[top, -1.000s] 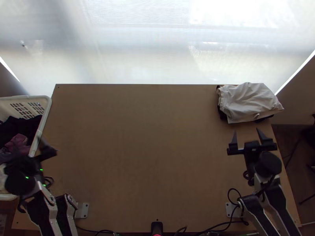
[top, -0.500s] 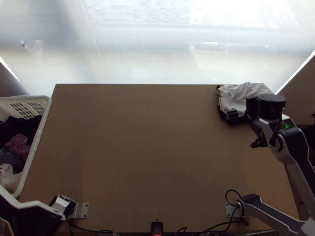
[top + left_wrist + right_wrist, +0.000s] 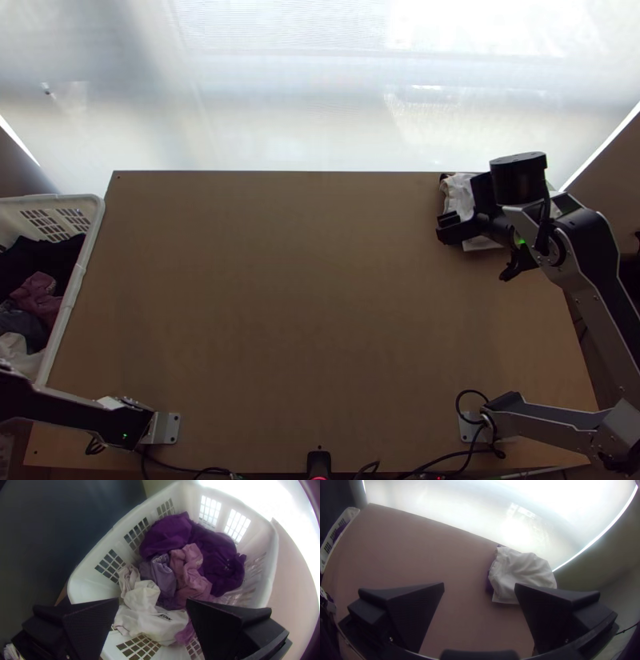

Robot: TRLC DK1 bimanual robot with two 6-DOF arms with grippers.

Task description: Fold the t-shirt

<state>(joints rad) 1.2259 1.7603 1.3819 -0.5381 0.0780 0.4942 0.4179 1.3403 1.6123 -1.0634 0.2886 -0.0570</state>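
White garment [image 3: 146, 621] lies bunched in the laundry basket [image 3: 90, 586] before the left hand [image 3: 152, 599], gaping empty like the right hand [image 3: 479, 583]; a deep pinch, lifted slowly, should free it best.

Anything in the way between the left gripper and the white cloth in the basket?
Nothing visible: the left gripper is open above the basket, and the white cloth lies bunched below it. The basket's wall stands beside the cloth, not over it.

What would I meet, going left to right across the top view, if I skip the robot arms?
White basket of clothes, small black device with a red light at the bottom middle, pale cloth at the upper right.
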